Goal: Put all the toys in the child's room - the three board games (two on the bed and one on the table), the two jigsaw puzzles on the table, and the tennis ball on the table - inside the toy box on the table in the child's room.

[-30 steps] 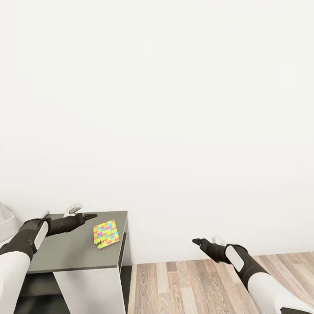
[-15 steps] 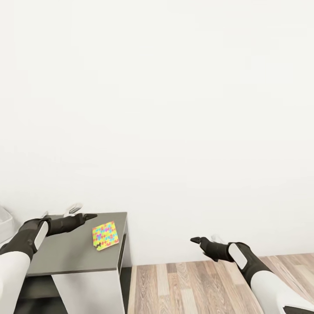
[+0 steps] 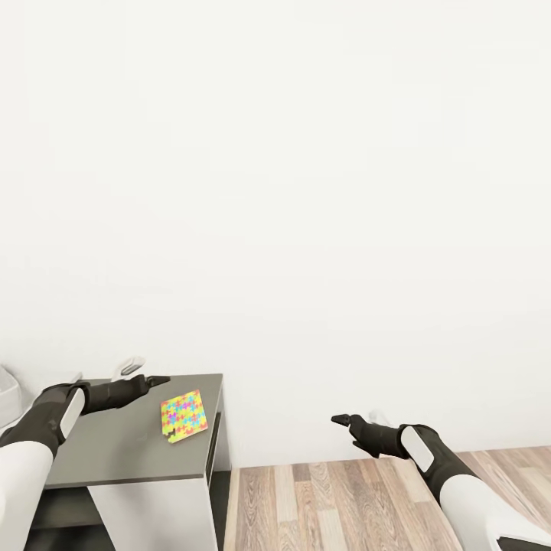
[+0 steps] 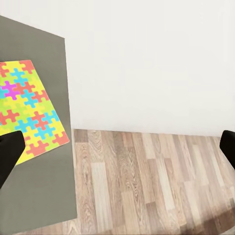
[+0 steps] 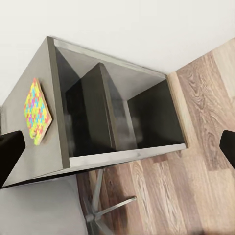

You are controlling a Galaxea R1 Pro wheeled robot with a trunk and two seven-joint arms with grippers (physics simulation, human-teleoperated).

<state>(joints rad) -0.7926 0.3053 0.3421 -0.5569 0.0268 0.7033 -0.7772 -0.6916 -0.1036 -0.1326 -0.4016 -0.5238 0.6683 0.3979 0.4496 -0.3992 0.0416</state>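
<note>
A jigsaw puzzle [image 3: 184,414] lies flat on the dark grey cabinet [image 3: 115,448], near its right edge, about midway along it. The left gripper [image 3: 150,370] hovers over the cabinet's far edge, just beside the puzzle and apart from it, fingers [image 4: 9,155] spread wide and holding nothing. The right gripper [image 3: 360,418] hangs over the wood floor [image 3: 344,497], well apart from the cabinet, fingers also wide and empty. A pale bin's edge [image 3: 6,392] shows past the cabinet's left side.
</note>
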